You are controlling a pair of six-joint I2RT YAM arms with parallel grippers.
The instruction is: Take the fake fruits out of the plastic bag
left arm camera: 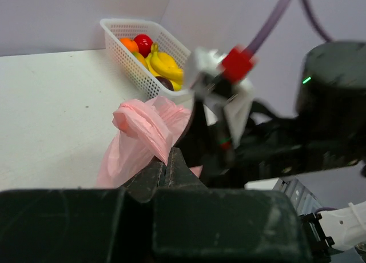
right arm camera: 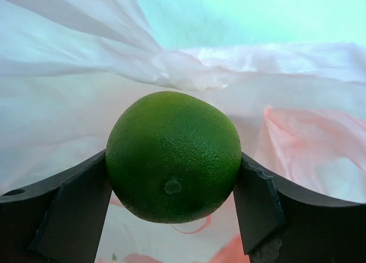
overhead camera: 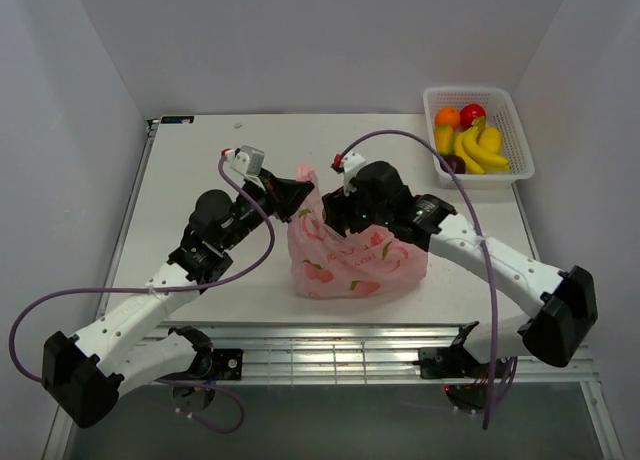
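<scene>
Grips with the right tool a round, dimpled green fruit, jaws spread to its width, amid thin, crinkly folds of the pink plastic bag on the white surface. Pinches with the left tool, jaws closed tight, the bag's twisted handle beside the right arm. Far right, well apart: white lattice basket of glossy orange fruit, red fruit, yellow bananas.

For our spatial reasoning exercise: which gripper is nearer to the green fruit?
Right. The right gripper clamps the green fruit on both sides; the left gripper pinches the bunched top of the plastic bag, not touching the fruit.
</scene>
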